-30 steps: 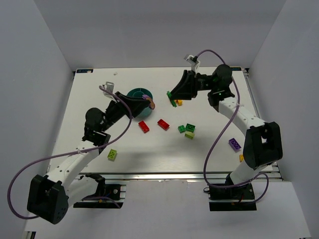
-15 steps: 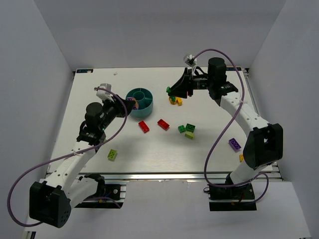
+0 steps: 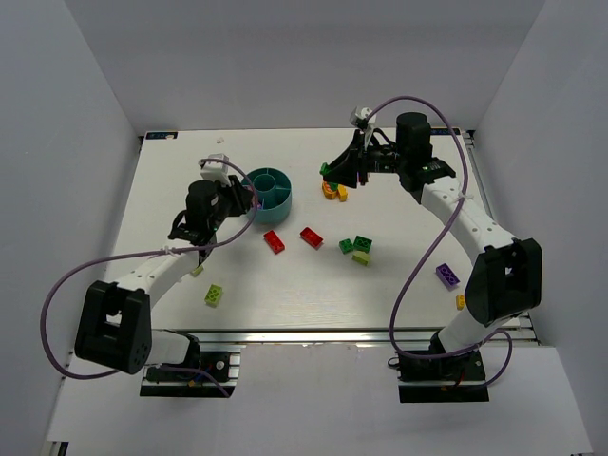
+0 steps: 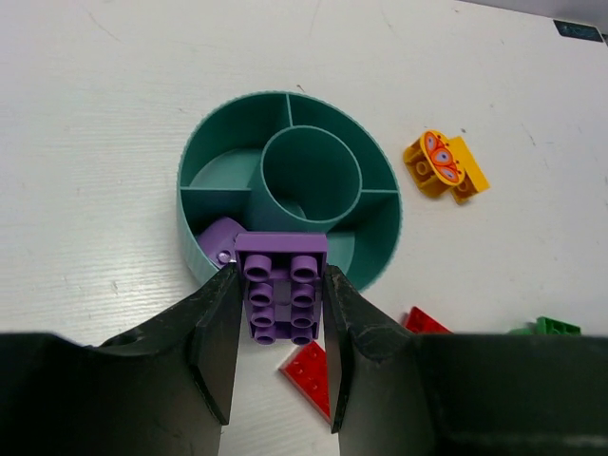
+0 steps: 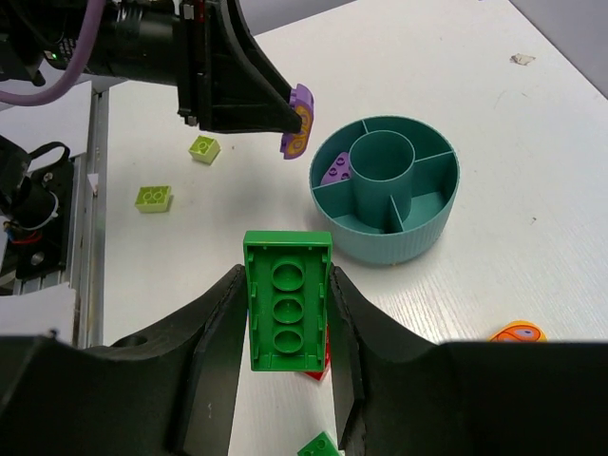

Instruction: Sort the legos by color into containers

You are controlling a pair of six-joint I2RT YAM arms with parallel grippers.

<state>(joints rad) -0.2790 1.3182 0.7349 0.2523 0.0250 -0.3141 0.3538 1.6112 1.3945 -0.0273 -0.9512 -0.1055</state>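
Note:
My left gripper (image 4: 282, 277) is shut on a purple lego (image 4: 280, 304), studs toward the camera, at the near rim of the teal divided bowl (image 4: 220, 161). Another purple piece (image 4: 218, 243) lies in the compartment just beyond it. In the top view this gripper (image 3: 245, 193) sits at the bowl's (image 3: 269, 201) left edge. My right gripper (image 5: 286, 275) is shut on a dark green lego (image 5: 285, 323), hollow underside up, held above the table to the right of the bowl (image 5: 399, 249). From above it (image 3: 326, 172) hangs over an orange lego (image 3: 332, 192).
Loose on the table are two red legos (image 3: 274, 241) (image 3: 311, 236), a green and lime cluster (image 3: 359, 249), two lime ones (image 3: 215, 294), a purple one (image 3: 447, 275) and an orange one (image 3: 460, 302) near the right arm's base. White walls close in the table.
The left gripper has drawn back from over the bowl's right side to its left rim, still holding the purple lego. The right gripper came down slightly and moved sideways with the green lego.

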